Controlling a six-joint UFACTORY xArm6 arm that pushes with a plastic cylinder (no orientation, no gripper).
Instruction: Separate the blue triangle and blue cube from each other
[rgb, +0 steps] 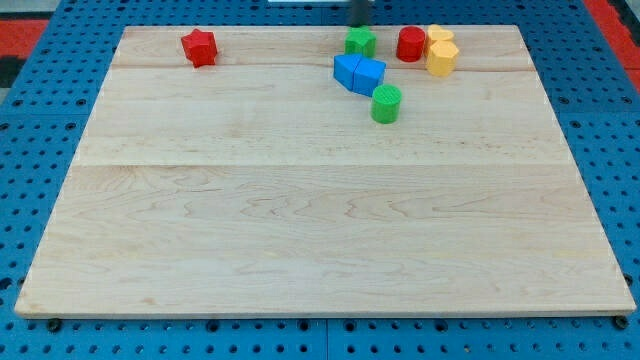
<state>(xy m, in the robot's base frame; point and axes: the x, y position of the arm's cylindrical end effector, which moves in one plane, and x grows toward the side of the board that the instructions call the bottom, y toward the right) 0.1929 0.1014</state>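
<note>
Blue triangle and blue cube touching, near the board's top edge.

Triangle lies on the view's left, cube on the right, faces together. Green cylinder just below them; green block, red cylinder and yellow blocks above. Red star well apart, left. The rod's tip shows blurred above the green block, clear of both blue pieces.

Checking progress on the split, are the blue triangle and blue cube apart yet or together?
Together. The blue cube and blue triangle sit touching, no board visible between them. My tip is above the green block, not at them.
</note>
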